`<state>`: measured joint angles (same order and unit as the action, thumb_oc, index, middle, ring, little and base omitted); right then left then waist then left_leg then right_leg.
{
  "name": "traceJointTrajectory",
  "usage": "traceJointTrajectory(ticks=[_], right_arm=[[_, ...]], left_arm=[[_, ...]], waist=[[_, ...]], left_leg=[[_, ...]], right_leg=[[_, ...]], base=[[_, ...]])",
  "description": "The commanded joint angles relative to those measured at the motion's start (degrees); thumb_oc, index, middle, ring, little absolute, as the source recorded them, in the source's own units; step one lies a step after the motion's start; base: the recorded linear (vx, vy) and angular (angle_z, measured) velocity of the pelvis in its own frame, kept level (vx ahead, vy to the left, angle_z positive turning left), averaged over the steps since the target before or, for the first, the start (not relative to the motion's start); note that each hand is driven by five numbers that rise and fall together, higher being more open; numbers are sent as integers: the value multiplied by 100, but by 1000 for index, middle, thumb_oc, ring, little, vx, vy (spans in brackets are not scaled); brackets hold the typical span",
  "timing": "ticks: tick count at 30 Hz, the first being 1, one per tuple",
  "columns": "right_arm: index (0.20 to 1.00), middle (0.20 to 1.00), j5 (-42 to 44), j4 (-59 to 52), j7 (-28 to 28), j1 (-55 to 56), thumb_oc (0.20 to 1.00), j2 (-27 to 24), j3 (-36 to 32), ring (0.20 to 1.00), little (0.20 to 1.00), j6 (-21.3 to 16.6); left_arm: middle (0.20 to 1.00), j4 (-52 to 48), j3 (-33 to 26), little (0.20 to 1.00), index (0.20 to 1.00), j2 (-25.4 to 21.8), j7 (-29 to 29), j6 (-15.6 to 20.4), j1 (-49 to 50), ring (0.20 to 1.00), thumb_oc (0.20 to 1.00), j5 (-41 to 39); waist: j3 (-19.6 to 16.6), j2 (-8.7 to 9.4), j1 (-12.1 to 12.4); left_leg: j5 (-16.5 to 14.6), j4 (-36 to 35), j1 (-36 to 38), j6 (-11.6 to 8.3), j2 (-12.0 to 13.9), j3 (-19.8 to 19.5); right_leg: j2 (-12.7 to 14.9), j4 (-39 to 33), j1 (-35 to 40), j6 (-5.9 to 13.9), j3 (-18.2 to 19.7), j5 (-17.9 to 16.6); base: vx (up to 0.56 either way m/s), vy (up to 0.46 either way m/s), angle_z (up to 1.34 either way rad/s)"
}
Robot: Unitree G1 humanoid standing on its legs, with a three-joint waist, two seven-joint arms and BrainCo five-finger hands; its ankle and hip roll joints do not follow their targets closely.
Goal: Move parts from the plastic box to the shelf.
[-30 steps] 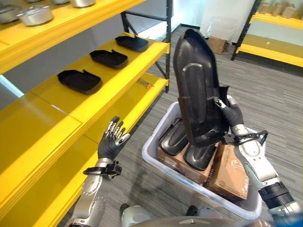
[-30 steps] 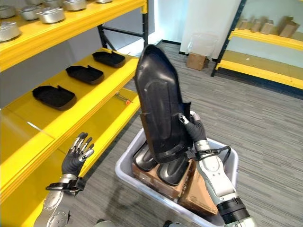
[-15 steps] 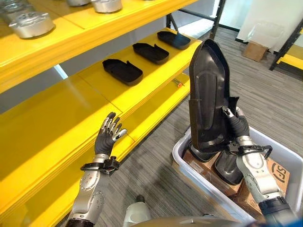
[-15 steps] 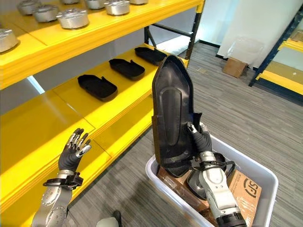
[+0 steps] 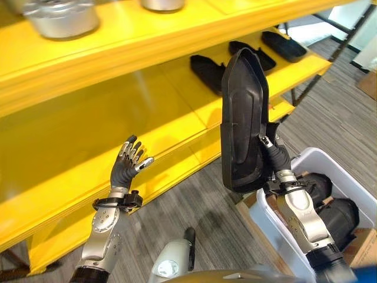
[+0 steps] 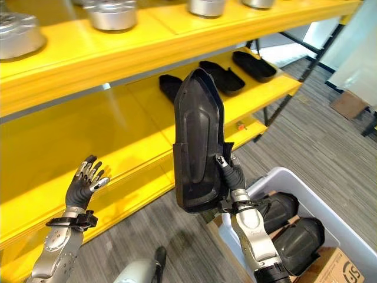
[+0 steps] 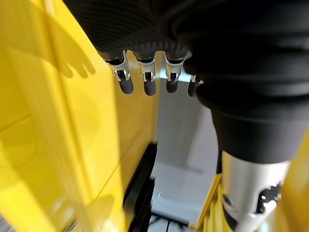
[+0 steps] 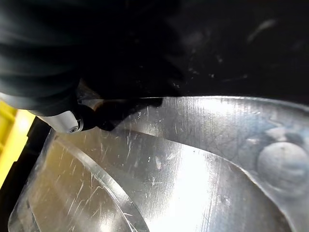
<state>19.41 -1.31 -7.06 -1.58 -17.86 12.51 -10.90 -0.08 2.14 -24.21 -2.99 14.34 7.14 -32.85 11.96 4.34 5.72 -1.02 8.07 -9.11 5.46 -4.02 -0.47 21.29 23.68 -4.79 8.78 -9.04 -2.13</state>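
Fingers of my right hand [image 5: 275, 158] clench the long black moulded plastic part [image 5: 241, 121] upright; my left hand [image 5: 125, 167] spreads open at nine o'clock.

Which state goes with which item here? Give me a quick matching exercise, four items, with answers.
Items:
1. long black part
2. left hand
3. grey plastic box
4. silver pots

States:
A. on the floor, black parts inside
B. on the top yellow shelf
C. open, holding nothing
D. held upright in the right hand

Pairs: 1-D, 2-C, 3-A, 4-B
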Motion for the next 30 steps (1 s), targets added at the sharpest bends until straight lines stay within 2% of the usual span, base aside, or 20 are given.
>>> traceJointTrajectory(ticks=[1, 2, 3, 4, 5, 6, 10, 15, 20, 22, 24, 25, 26, 28, 29, 30], right_arm=[[200, 200, 579, -520, 159, -206, 200, -275, -395, 200, 200, -453], [200, 200, 663, -514, 183, -176, 200, -294, -440, 200, 200, -490], [200, 200, 681, -509, 186, -161, 200, -288, -467, 200, 200, -503], [200, 200, 740, -536, 219, -77, 200, -287, -522, 200, 200, -533], [200, 200, 741, -538, 220, -71, 200, -288, -521, 200, 200, -534], [200, 200, 767, -503, 243, -27, 200, -287, -558, 200, 200, -531], [200, 200, 749, -504, 320, 18, 200, -298, -545, 200, 200, -480], [200, 200, 751, -484, 359, 112, 200, -361, -629, 200, 200, -437], [200, 200, 766, -474, 308, 91, 200, -375, -736, 200, 200, -452], [200, 200, 756, -478, 309, 91, 200, -385, -777, 200, 200, -466], [200, 200, 781, -508, 340, 91, 200, -423, -785, 200, 200, -495], [200, 200, 808, -519, 356, 86, 200, -468, -793, 200, 200, -506], [200, 200, 809, -517, 357, 83, 200, -469, -795, 200, 200, -507], [200, 200, 811, -536, 346, 30, 200, -538, -794, 200, 200, -539], [200, 200, 805, -535, 316, -2, 200, -552, -772, 200, 200, -547], [200, 200, 804, -515, 272, -63, 200, -554, -692, 200, 200, -534]], left_arm=[[1000, -439, 126, 1000, 1000, -88, 43, 240, -36, 1000, 1000, 216], [1000, -442, 182, 1000, 1000, -62, 75, 225, -53, 1000, 1000, 239], [1000, -442, 185, 1000, 1000, -33, 106, 218, -45, 1000, 1000, 242], [1000, -466, 206, 1000, 1000, 27, 157, 212, -3, 1000, 1000, 248], [1000, -468, 207, 1000, 1000, 28, 157, 211, 2, 1000, 1000, 248], [1000, -481, 213, 1000, 1000, 82, 184, 230, 62, 1000, 1000, 245], [1000, -520, 162, 1000, 1000, 154, 204, 267, 181, 1000, 1000, 257], [1000, -545, 103, 1000, 1000, 292, 286, 247, 365, 1000, 1000, 219], [1000, -543, 120, 1000, 1000, 312, 259, 228, 312, 1000, 1000, 190], [1000, -537, 142, 1000, 1000, 330, 262, 215, 287, 1000, 1000, 181], [1000, -535, 155, 1000, 1000, 365, 292, 211, 279, 1000, 1000, 137], [1000, -549, 179, 1000, 1000, 376, 325, 208, 263, 1000, 1000, 108], [1000, -549, 179, 1000, 1000, 376, 326, 208, 260, 1000, 1000, 107], [1000, -521, 213, 1000, 1000, 349, 322, 209, 178, 1000, 1000, 88], [1000, -521, 214, 1000, 1000, 332, 300, 217, 143, 1000, 1000, 79], [1000, -558, 209, 1000, 1000, 314, 275, 216, 144, 1000, 1000, 75]], waist=[[-144, -112, -402], [-141, -113, -481], [-124, -90, -529], [-125, -24, -593], [-113, -36, -604], [-176, -4, -662], [-231, 18, -662], [-455, -13, -645], [-477, -29, -682], [-482, -36, -691], [-413, -8, -667], [-302, 14, -627], [-302, 7, -636], [-192, 19, -648], [-155, 51, -668], [-161, 88, -669]], left_leg=[[-183, -408, 438, -218, 294, -303], [-168, -458, 499, -214, 265, -377], [-163, -472, 536, -209, 206, -432], [-184, -532, 633, -219, 110, -480], [-181, -549, 662, -221, 120, -495], [-172, -602, 733, -229, 40, -589], [-174, -634, 891, -264, -12, -597], [-221, -779, 1123, -312, 70, -424], [-330, -621, 1132, -397, 128, -445], [-413, -436, 1103, -450, 137, -456], [-560, 151, 902, -582, 101, -447], [-537, 707, 646, -701, 69, -431], [-558, 756, 615, -703, 71, -441], [-462, 1338, 320, -802, 204, -187], [-417, 1491, 232, -820, 435, -16], [-405, 1331, 351, -793, 837, 112]], right_leg=[[-1472, -136, -158, -356, 561, 520], [-1811, -238, -321, -422, 753, 685], [-1997, -377, -472, -428, 853, 657], [-2090, -864, -425, -425, 881, 531], [-2098, -915, -376, -427, 865, 510], [-2209, -1413, -373, -375, 1017, 336], [-2107, -1868, -148, -342, 920, 94], [-2117, -2071, 239, -430, 770, 163], [-2110, -1942, 308, -492, 629, 303], [-2113, -1902, 354, -525, 566, 369], [-2111, -1904, 455, -607, 495, 433], [-2082, -1916, 516, -666, 442, 464], [-2087, -1915, 511, -667, 431, 465], [-2044, -1852, 507, -731, 293, 499], [-2003, -1824, 510, -746, 250, 501], [-1940, -1789, 497, -747, 232, 516]], base=[[81, 31, 107], [112, 42, 123], [105, -15, 93], [76, -24, 31], [101, -72, 4], [79, -58, 28], [60, -69, 12], [73, -77, 8], [33, -80, 10], [33, -86, 18], [-13, -117, 29], [-45, -75, 35], [-77, -74, 40], [-70, -39, 56], [-26, 9, 53], [-5, 10, 51]])
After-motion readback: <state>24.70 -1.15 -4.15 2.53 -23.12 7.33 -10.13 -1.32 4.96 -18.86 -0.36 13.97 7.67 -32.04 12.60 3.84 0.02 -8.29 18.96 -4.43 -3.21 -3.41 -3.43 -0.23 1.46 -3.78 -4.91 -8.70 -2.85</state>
